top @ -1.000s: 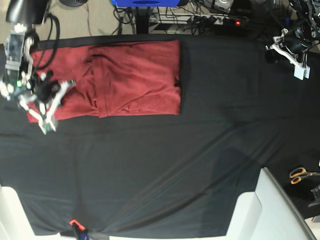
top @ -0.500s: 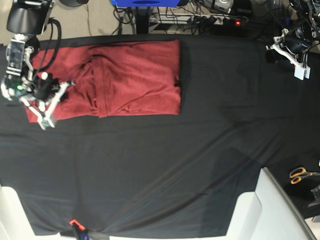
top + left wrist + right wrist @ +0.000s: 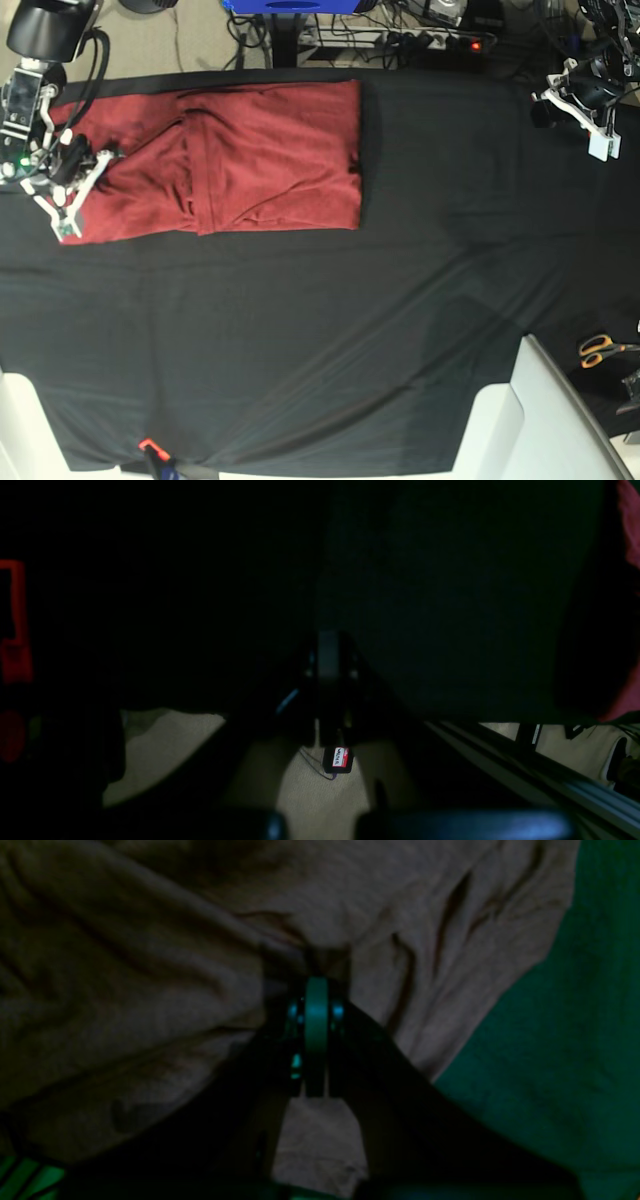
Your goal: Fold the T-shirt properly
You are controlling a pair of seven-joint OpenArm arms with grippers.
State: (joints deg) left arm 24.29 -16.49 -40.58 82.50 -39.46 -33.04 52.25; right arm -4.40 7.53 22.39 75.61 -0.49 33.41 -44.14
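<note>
The shirt (image 3: 240, 160) is partly folded at the bench's (image 3: 330, 340) far left. The right hand (image 3: 68, 215), closed empty, is held over its left edge. The left hand (image 3: 600, 140), closed, is parked far right.

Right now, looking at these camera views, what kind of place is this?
Probably a robotics lab or workshop. A table draped in black cloth holds a red T-shirt; a power strip with tangled cables sits on the floor behind, and orange-handled scissors lie at the side.
</note>
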